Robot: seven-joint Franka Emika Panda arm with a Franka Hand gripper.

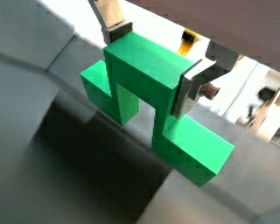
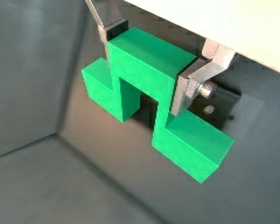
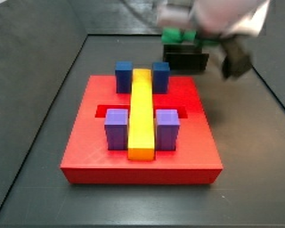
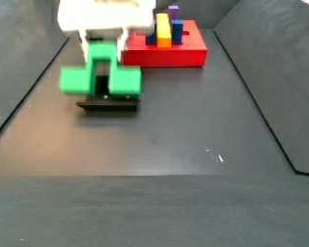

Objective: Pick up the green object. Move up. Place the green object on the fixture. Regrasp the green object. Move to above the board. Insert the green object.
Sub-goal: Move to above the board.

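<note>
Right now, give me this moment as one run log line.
gripper: shut on green object | position: over fixture | board: blue and purple posts, yellow bar, green object not inserted

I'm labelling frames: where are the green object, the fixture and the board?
green object (image 2: pixel 149 66), wrist view, on its top bar.
fixture (image 4: pixel 108 102), side view, on its base plate.
board (image 3: pixel 139 167), side view, on its near red edge.

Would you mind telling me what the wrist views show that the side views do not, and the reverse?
Only the wrist views show the grip up close: the silver fingers press on either side of the green object's bar, legs pointing away. Only the side views show the board with its blue posts, purple posts and yellow bar, and the green object over the fixture, away from the board. All share the gripper shut on the green object.
</note>
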